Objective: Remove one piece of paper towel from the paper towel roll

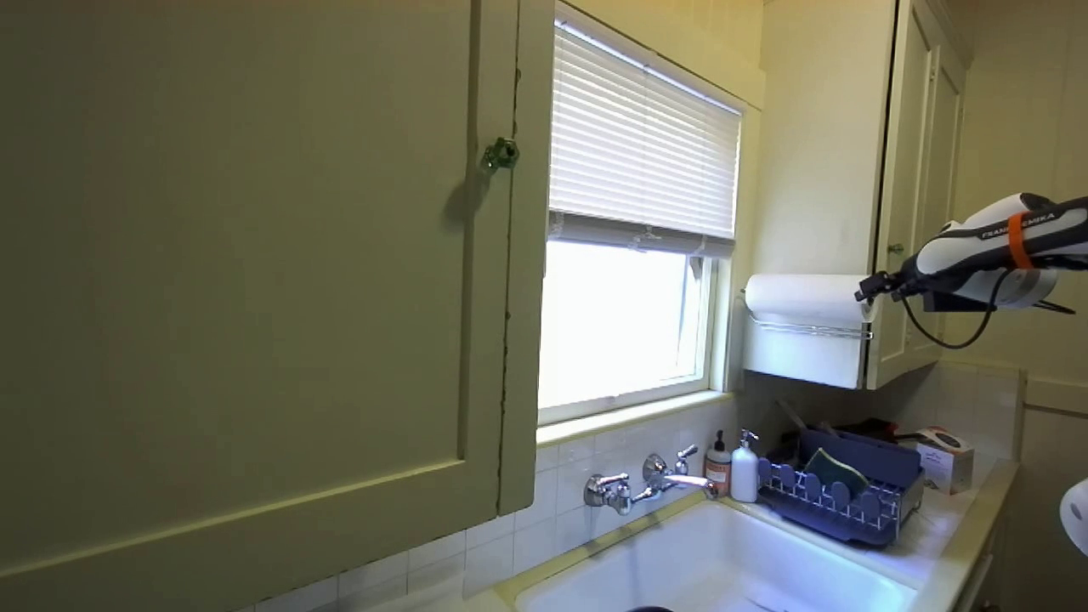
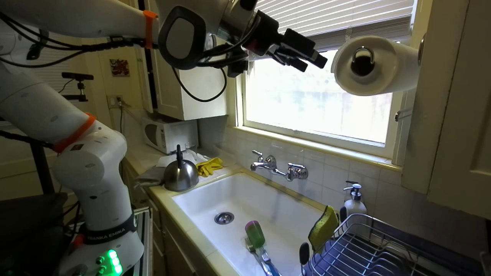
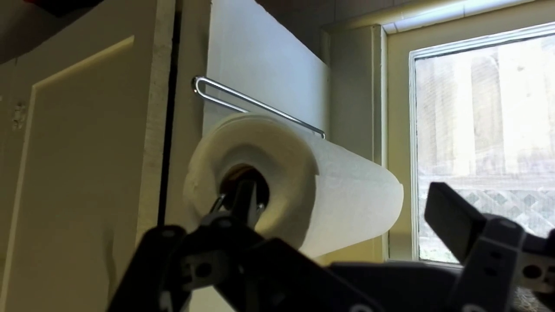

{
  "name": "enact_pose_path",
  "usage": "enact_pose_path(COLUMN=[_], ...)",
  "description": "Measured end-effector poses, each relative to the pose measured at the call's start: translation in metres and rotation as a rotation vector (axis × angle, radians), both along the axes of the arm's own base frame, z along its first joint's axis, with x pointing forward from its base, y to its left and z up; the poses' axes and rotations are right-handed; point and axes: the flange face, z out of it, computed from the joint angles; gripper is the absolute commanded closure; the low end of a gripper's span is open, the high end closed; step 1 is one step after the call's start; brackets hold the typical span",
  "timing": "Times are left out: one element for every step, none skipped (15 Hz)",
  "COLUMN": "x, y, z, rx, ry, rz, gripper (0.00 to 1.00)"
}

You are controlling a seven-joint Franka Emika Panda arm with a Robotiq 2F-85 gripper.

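My fingers (image 3: pixel 453 219): wide apart, by near end of paper towel roll (image 3: pixel 351 190) | contact: undetermined | my base (image 2: pixel 109 234), left in an exterior view: "FRANKA EMIKA"

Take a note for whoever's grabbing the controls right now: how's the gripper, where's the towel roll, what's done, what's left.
Gripper: open, holding nothing, near one end of the paper towel roll, with a gap between them in an exterior view. In the wrist view one finger shows against the roll's end, the other toward the window.
Roll: horizontal, beside the wall cabinet.
Done: gripper positioned by the roll; no sheet is off it in any view.
Left: probably pinch one sheet's edge, pull and tear it free. I can't tell where the loose edge is.
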Motion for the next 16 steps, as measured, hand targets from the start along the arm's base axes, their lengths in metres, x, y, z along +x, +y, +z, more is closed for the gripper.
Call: enact_pose_path(x=[0.001, 0.003, 0.006, 0.010, 0.014, 0.018, 0.022, 0.025, 0.029, 0.032, 0.035, 0.037, 0.039, 0.040, 0.040, 0.041], y=[-0.002, -0.002, -0.002, -0.001, 0.000, 0.001, 0.001, 0.001, 0.001, 0.001, 0.001, 0.001, 0.000, 0.000, 0.000, 0.000], z=[-0.001, -0.002, -0.002, -0.002, -0.001, 0.000, 0.001, 0.002, 0.003, 0.004, 0.004, 0.004, 0.005, 0.005, 0.005, 0.005], rx=[0.007, 0.012, 0.014, 0.016, 0.018, 0.018, 0.019, 0.018, 0.018, 0.018, 0.019, 0.020, 0.022, 0.022, 0.021, 0.021], ry=[0.000, 0.000, 0.000, 0.001, 0.001, 0.001, 0.000, 0.000, 0.001, 0.001, 0.001, 0.002, 0.002, 0.002, 0.003, 0.004], rz=[0.003, 0.008, 0.014, 0.021, 0.028, 0.033, 0.038, 0.042, 0.045, 0.048, 0.049, 0.050, 0.050, 0.049, 0.049, 0.049], gripper=[0.09, 0.12, 0.16, 0.23, 0.40, 0.47, 0.49, 0.58, 0.66, 0.73, 0.82, 0.88, 0.97, 1.00, 1.00, 1.00])
